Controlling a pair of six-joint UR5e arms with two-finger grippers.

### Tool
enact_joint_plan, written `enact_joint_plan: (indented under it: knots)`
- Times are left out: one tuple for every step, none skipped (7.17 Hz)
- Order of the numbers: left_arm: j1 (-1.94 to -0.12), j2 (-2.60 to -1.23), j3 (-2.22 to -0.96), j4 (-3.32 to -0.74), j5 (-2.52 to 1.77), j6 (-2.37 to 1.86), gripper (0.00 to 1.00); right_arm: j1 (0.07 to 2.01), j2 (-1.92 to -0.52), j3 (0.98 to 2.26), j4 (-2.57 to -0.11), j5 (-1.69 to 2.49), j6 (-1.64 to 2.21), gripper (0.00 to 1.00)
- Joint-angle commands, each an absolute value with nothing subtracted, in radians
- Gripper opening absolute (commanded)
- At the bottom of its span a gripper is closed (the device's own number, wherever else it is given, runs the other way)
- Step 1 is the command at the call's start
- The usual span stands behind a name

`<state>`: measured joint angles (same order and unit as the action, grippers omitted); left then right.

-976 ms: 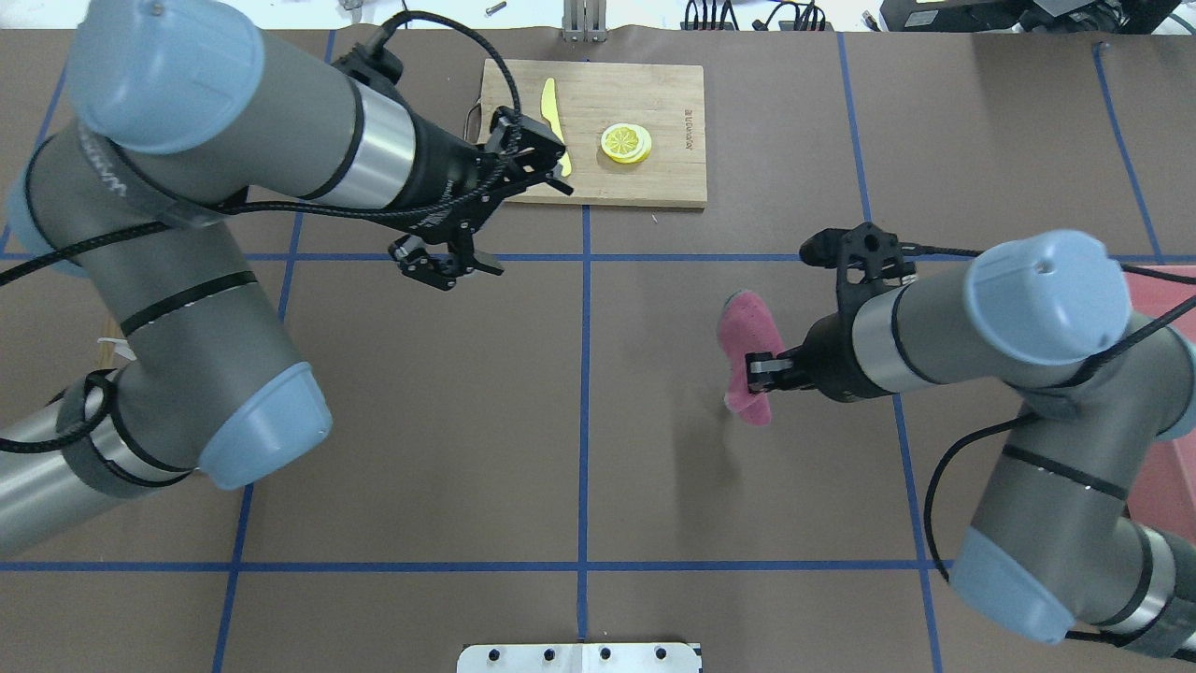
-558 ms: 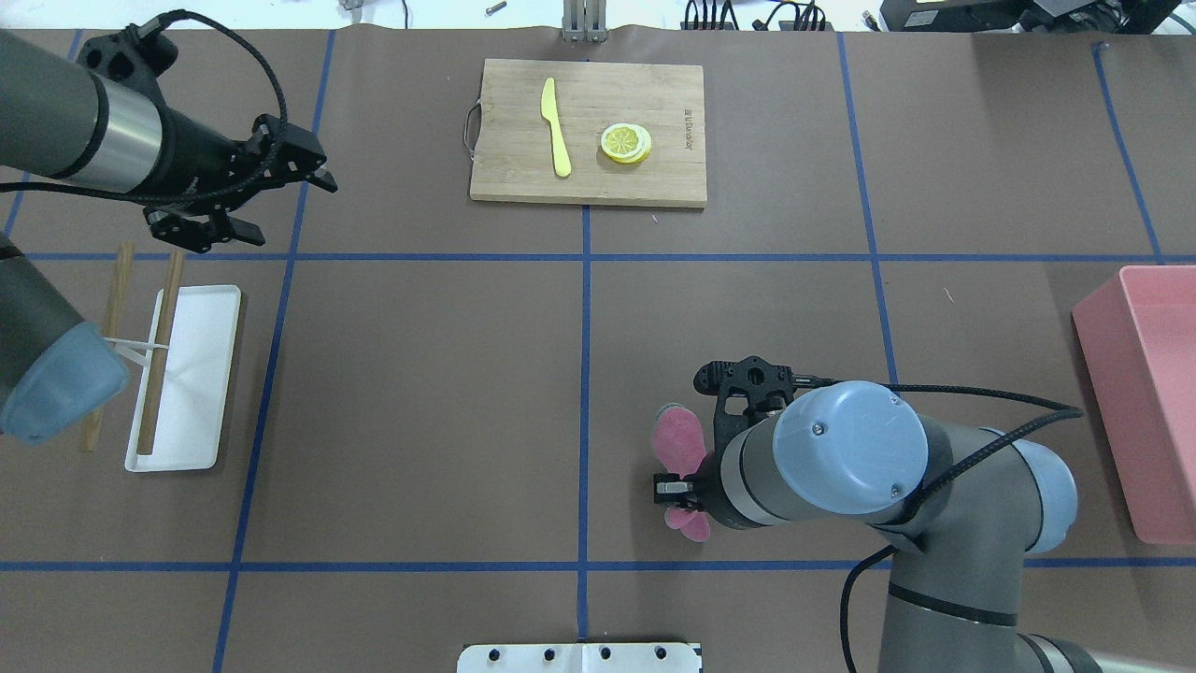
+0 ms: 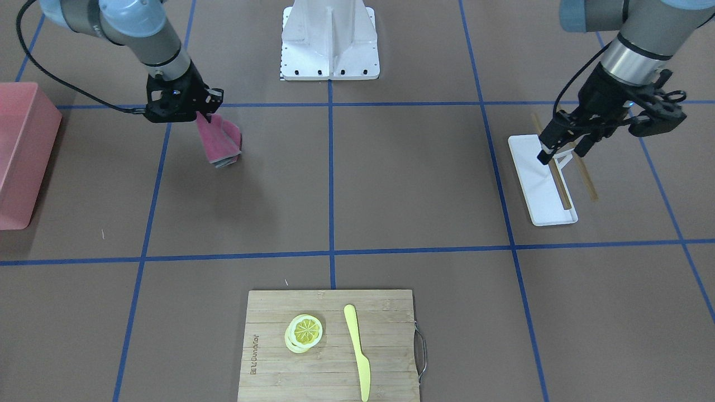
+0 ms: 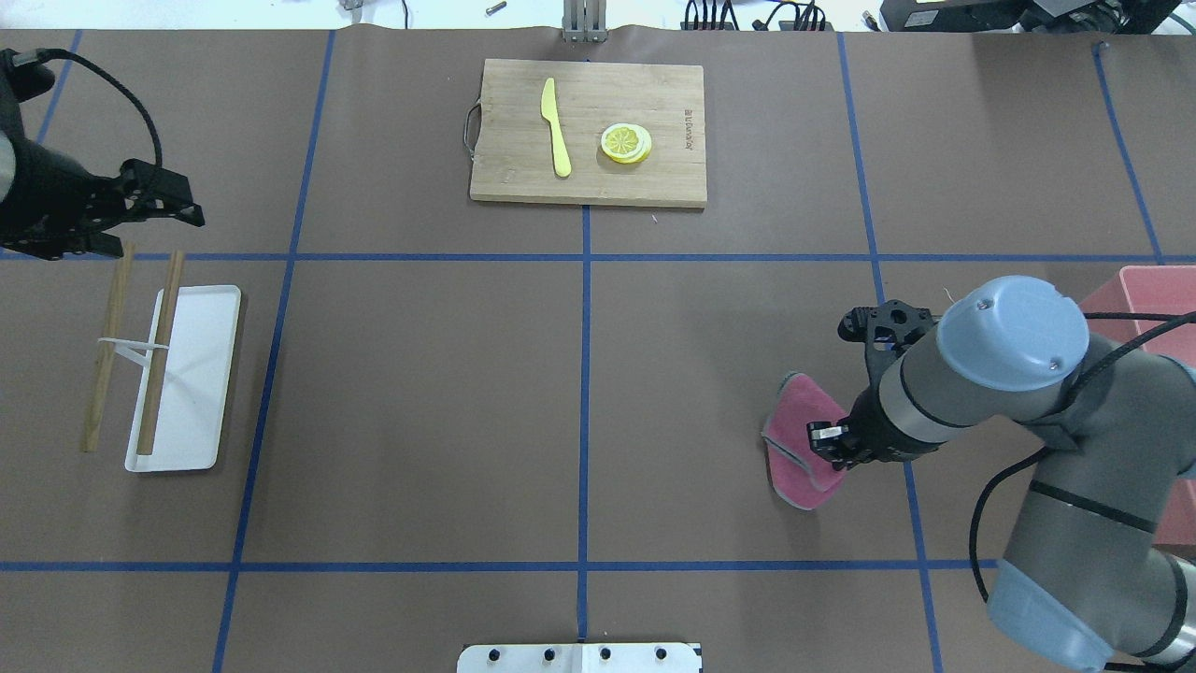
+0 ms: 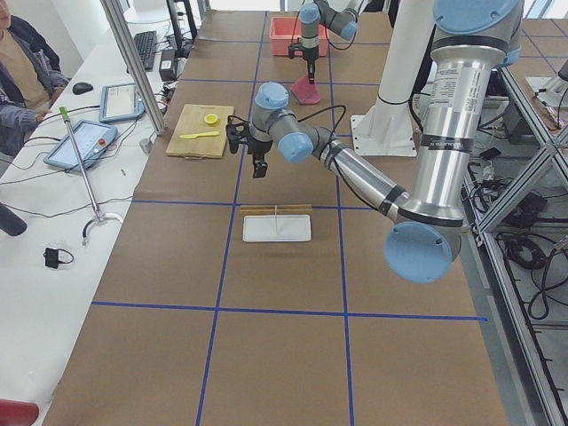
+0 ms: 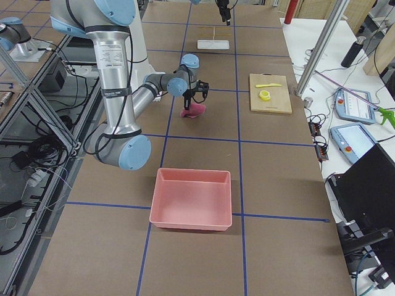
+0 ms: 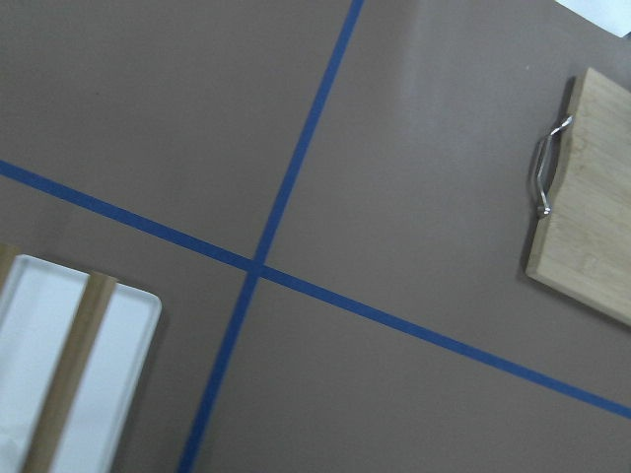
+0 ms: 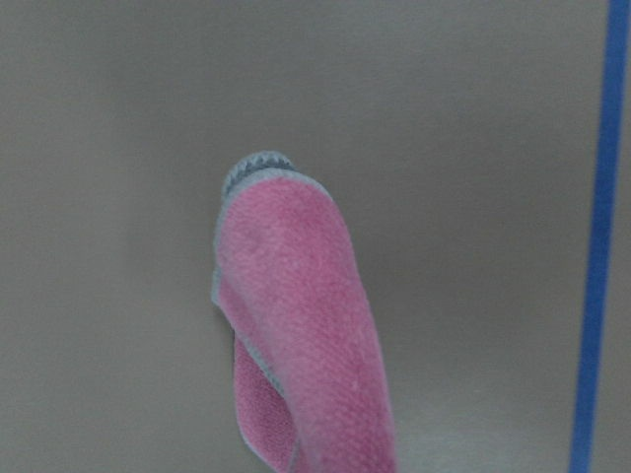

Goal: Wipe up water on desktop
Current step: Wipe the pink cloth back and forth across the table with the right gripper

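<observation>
A: Facing the robot, where is everything?

B: The brown counter (image 3: 402, 184) fills the frame, crossed by blue tape (image 3: 330, 178). At 10 o'clock the right claw (image 3: 205, 115) is clamped on the top of a pink cloth (image 3: 224, 143), which hangs folded below it. At 2 o'clock the left claw (image 3: 563, 155) has its fingers spread with nothing between them. It hangs over a white tray (image 3: 539, 184) with two wooden sticks (image 3: 561, 187), one on the tray and one just beside it. At 6 o'clock a cutting board (image 3: 385, 318) carries lemon slices (image 3: 304, 330) and a yellow knife (image 3: 357, 346). A pink bin (image 3: 22, 151) sits at 9.

A: And from overhead?

B: The board is at 12 and the tray at 9, with the parted left claw at 10 near the tray's far end. The cloth and right claw are at 4. The bin is at 3, partly hidden by the arm.

A: Does the cloth touch the counter?

B: I can't tell. The side views show it low over the counter, well apart from the board and tray.

A: The wrist cameras?

B: The left one shows bare counter with a tape crossing, the tray corner at 7 and the board's metal handle at 2. The right one shows the cloth rising from 6 against plain counter, with a tape line at 3.
</observation>
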<state>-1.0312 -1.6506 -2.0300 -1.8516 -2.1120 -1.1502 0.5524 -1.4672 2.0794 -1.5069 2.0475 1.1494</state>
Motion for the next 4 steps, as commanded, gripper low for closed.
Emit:
enact_joint_plan:
  knots:
    - [-1.185,-1.534,-2.005,-1.852,-2.213,-0.808,0.98,0.615,-1.607,2.115,-1.505,2.069,1.022,0.00]
    - [-1.213,-1.487,-1.993,-1.853,-2.214,-0.663,0.98,0.608,-1.591,2.117,-1.506,2.066,1.038,0.00]
    - [-1.218,-1.453,-2.008,-1.858,-2.215,-0.588,0.98,0.550,-1.498,2.103,-1.519,2.063,1.101,0.00]
    - [-1.219,-1.448,-2.008,-1.861,-2.227,-0.586,0.98,0.449,-1.377,2.054,-1.519,2.051,1.264,0.00]
